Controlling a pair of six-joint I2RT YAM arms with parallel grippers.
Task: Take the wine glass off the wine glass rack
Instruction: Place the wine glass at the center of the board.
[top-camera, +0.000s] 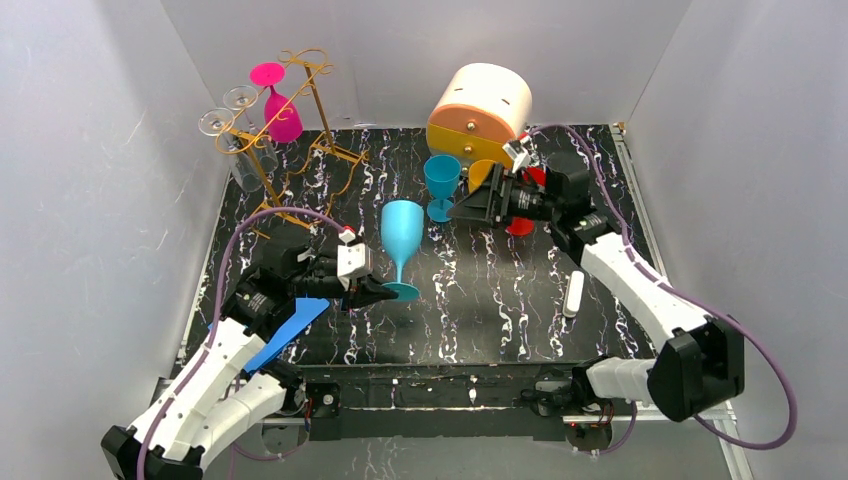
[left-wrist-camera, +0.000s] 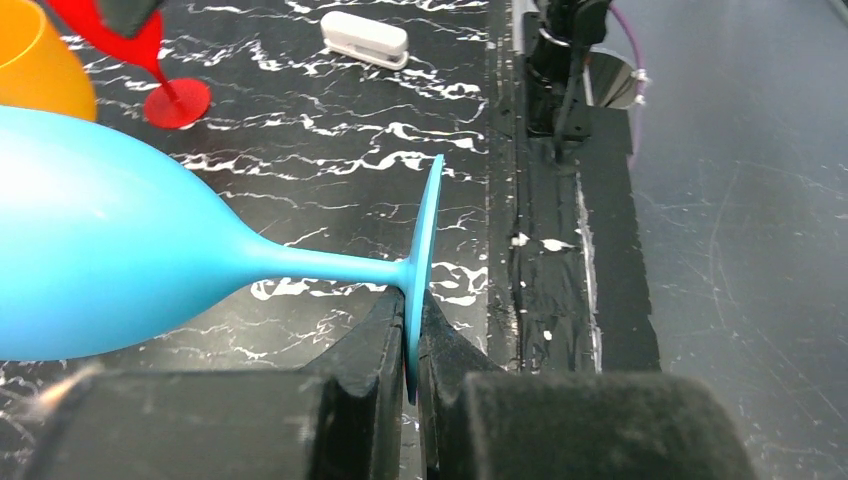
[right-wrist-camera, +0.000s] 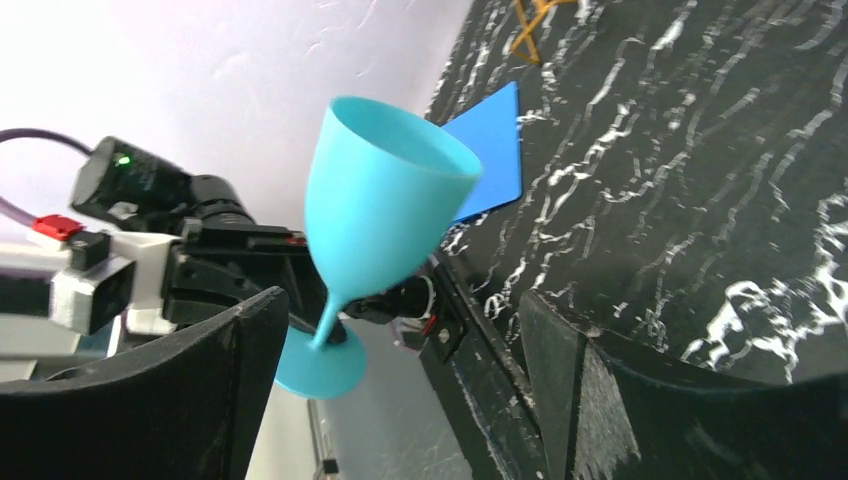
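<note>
Left gripper (top-camera: 383, 293) pinches blue wine glass (top-camera: 401, 232) foot; right gripper (top-camera: 460, 208) spread wide.
Left arm (top-camera: 215, 365) reaches high over black marbled table (top-camera: 500, 300); wine glass rack (top-camera: 320, 100) stands beyond that gripper, leftward; white walls (top-camera: 90, 150) around.

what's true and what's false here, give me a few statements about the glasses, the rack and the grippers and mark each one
1. The left gripper is shut on the base of the light blue glass. True.
2. The right gripper is shut on a glass. False: the right gripper is open and holds nothing.
3. A pink glass hangs upside down on the wine glass rack. True.
4. The rack lies flat on the table. False: it stands upright.
</note>
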